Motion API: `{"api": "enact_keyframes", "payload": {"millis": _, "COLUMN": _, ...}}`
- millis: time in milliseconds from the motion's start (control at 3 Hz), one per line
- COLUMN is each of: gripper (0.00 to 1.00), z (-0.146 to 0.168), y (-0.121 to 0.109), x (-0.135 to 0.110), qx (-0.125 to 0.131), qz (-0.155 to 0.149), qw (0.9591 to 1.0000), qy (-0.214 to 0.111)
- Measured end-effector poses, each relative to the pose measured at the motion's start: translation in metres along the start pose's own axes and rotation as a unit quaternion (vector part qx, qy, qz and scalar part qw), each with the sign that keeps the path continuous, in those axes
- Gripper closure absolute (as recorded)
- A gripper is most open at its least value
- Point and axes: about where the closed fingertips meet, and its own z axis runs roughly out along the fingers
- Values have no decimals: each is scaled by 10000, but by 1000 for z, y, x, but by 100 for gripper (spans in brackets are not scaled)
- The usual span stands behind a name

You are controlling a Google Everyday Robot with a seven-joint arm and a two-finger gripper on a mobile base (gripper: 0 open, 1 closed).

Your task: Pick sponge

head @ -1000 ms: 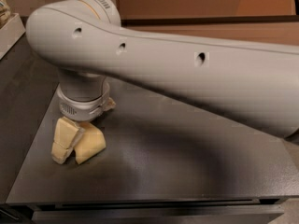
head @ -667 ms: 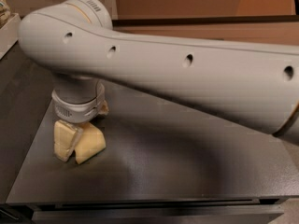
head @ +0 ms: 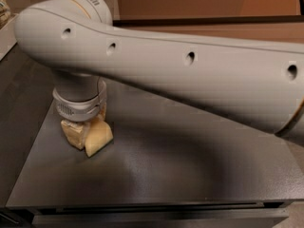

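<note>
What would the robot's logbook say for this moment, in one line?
gripper: down at dark tabletop, view's left | sponge: not distinguishable beneath it | pick: unconfirmed

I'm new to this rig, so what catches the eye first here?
The huge pale grey arm dominates, sweeping from the right edge to the upper left. Below its wrist, the pale yellow gripper hangs low over the dark table at left.

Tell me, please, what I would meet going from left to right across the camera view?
Claw, low over the left of the table → table's middle → arm's thick end at the right edge. The sponge is left out: I cannot tell it from the claw.
</note>
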Motion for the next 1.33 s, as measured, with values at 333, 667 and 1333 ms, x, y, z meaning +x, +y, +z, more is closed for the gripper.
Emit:
{"api": "enact_keyframes", "payload": {"millis": 333, "gripper": 87, "z": -23, "y": -8, "x": -2, "qx": 18, "qz": -141, "qw": 9999, "qy": -87}}
{"api": "enact_keyframes", "payload": {"millis": 667, "gripper": 100, "z": -54, "y": -22, "x": -1, "qx": 58, "qz": -356, "qw": 9991, "qy": -206}}
{"api": "enact_keyframes", "payload": {"millis": 1333, "gripper": 100, "z": -121, "y": -54, "x": 6, "qx": 226, "qz": -875, "qw": 9949, "qy": -443}}
